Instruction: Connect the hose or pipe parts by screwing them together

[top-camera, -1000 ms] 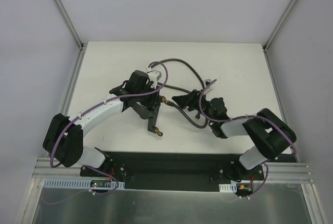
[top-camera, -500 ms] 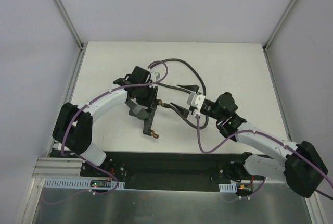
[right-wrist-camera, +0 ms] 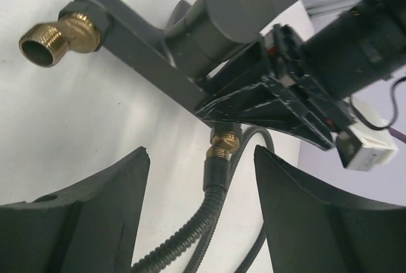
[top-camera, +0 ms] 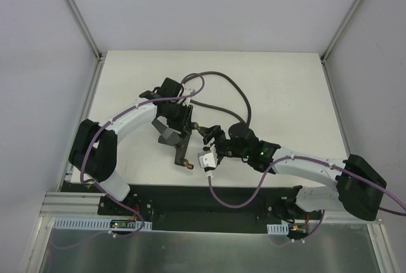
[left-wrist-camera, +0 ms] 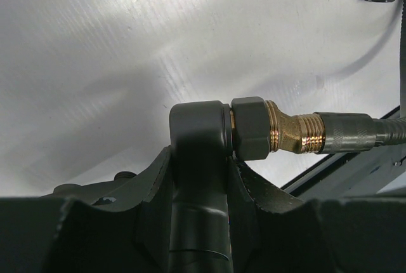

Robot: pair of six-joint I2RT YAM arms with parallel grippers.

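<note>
Left gripper is clamped tight on the T-fitting. Right gripper jaws are spread wide, hose running loose between them.

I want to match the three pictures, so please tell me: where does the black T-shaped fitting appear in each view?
Top external: the T-shaped fitting lies left of centre, between the two arms.
Left wrist: the T-shaped fitting fills the centre, rising from the bottom edge.
Right wrist: the T-shaped fitting slants across the upper left.
Shared landmark: the brass tip where the hose joins it, seen in all three.
</note>
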